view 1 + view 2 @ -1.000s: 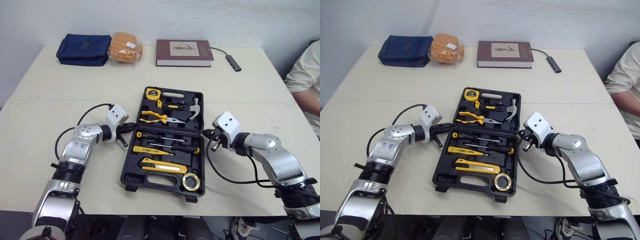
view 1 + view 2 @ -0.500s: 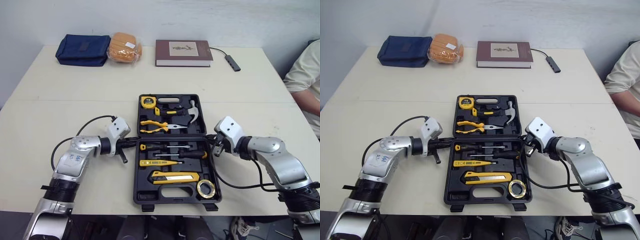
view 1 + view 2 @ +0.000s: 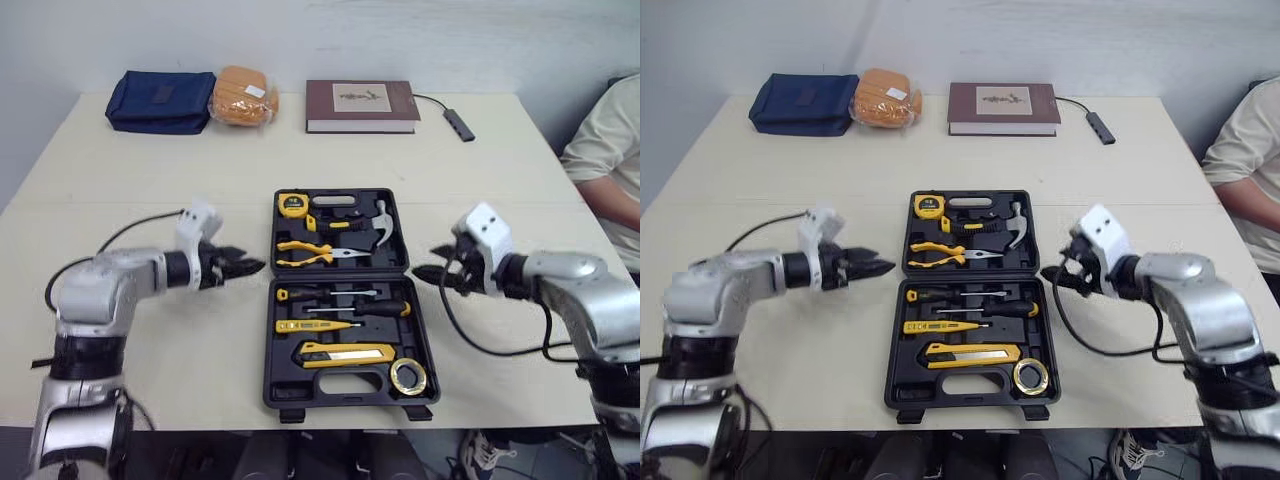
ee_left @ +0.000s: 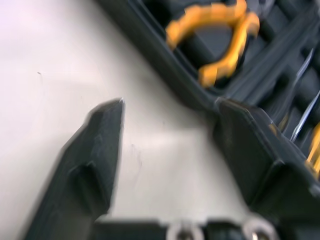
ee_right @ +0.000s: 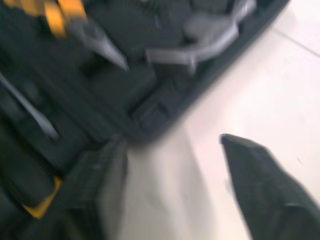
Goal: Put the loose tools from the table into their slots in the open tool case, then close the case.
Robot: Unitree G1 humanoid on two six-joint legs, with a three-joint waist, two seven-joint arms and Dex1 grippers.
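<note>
The black tool case (image 3: 343,282) lies open in the middle of the table, lid half at the back. In it sit a tape measure (image 3: 293,205), yellow pliers (image 3: 312,251), a hammer (image 3: 377,224), screwdrivers (image 3: 345,296), a yellow utility knife (image 3: 345,353) and a roll of tape (image 3: 407,375). My left gripper (image 3: 240,268) hovers just left of the case's hinge line, open and empty. My right gripper (image 3: 430,275) hovers just right of it, open and empty. The left wrist view has the pliers' handles (image 4: 215,30) beyond the spread fingers (image 4: 95,160).
Along the table's back edge lie a blue pouch (image 3: 160,100), an orange packet (image 3: 240,97), a brown book (image 3: 360,105) and a small adapter on a cable (image 3: 460,125). A person's arm and sleeve (image 3: 605,150) show at the right edge.
Both grippers were shut against the case's sides and have opened and drawn outward. The case, skewed a second ago, now lies square to the table edge.
</note>
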